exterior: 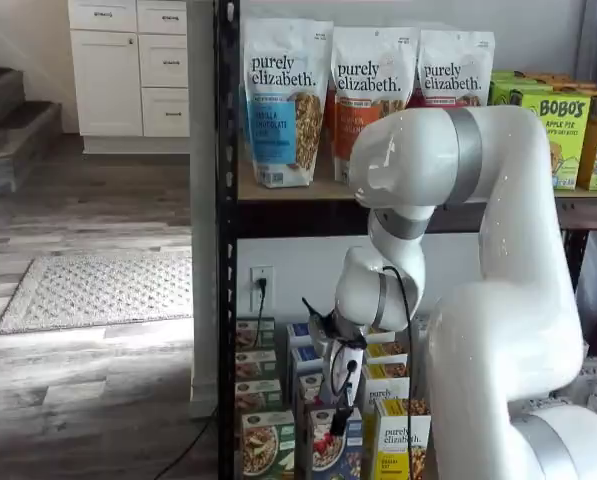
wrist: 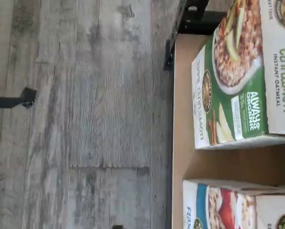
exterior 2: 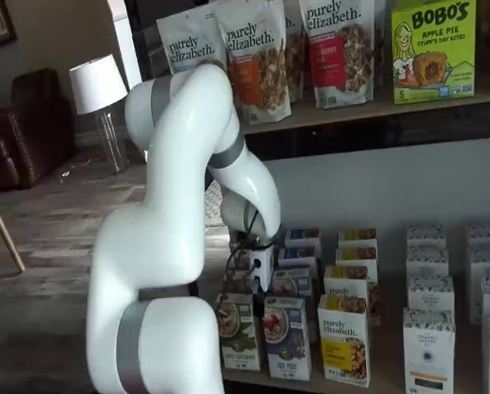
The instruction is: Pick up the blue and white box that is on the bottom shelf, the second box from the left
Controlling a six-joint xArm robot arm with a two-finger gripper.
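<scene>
— Cardboard, small and upright: the blue and white box (exterior 2: 287, 336) stands at the front of the bottom shelf (exterior 2: 376, 379), with a bowl of red berries pictured on its face. It shows in both shelf views, and the wrist view catches only its blue-edged top part (wrist: 228, 207).

— What flanks it?

— A green-fronted box (exterior 2: 237, 331) stands just beside it on one side and a yellow "purely elizabeth" box (exterior 2: 344, 339) on the other. That makes three of the boxes across the front, with more rows behind.

— And the gripper?

— The gripper (exterior 2: 259, 305) hangs just above and slightly in front of the blue and white box, apart from it. Its white body shows, but the dark fingers, held apart, blur into the boxes.

— Anything higher?

— A tan board tier (exterior: 308, 187) carries tall, glossy granola bags (exterior: 284, 100); three are visible in a shelf view. The floor (wrist: 85, 114) is grey wood-grain plank.
</scene>
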